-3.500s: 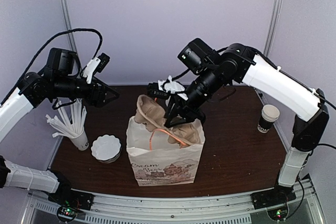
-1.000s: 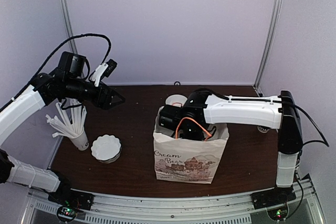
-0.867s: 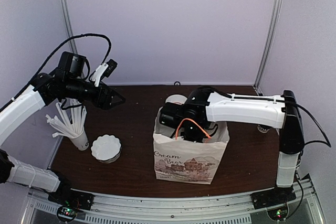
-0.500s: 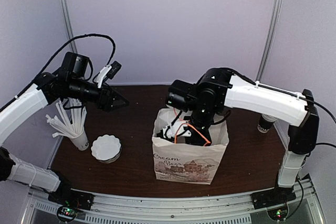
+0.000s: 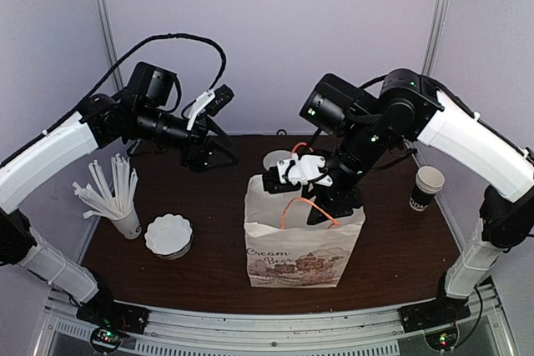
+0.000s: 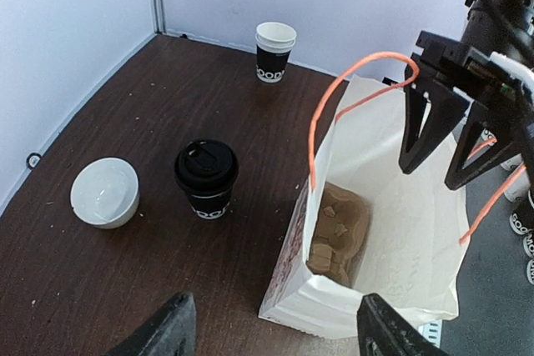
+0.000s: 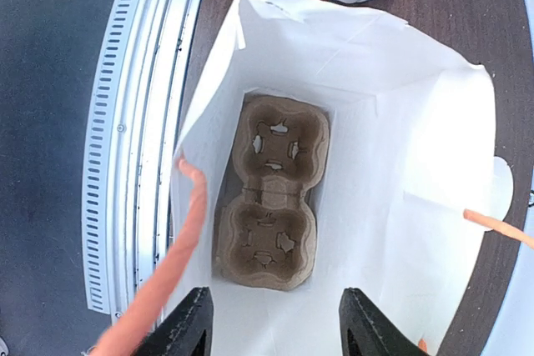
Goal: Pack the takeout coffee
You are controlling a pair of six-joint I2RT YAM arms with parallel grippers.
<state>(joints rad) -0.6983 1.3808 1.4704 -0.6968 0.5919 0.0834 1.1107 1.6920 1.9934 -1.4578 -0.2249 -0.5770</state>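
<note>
The carrier (image 7: 267,193) lies flat on the bottom of the bag (image 6: 392,198), so we judge that the step in hand is to grip the bag's mouth with both tools and spread it open. The coffee stands upright with its lid on, toward the far edge of the table (image 6: 125,106), just behind the bag and not touching it.

The left tool (image 6: 277,314) hangs in the air beside it, jaws wide and empty. The right tool (image 6: 440,152) is over the bag mouth, also open and holding nothing.

We would take the cup by its body under the lid and press softly, because paper gives. We would keep it upright and lower it past the orange handle (image 6: 367,60) into one hollow of the carrier. Both tools should first spread the mouth open.

The table is dark brown wood with a little dust. Pale lilac walls (image 5: 267,39) close three sides, and a metal rail (image 7: 142,122) runs along the near edge.
</note>
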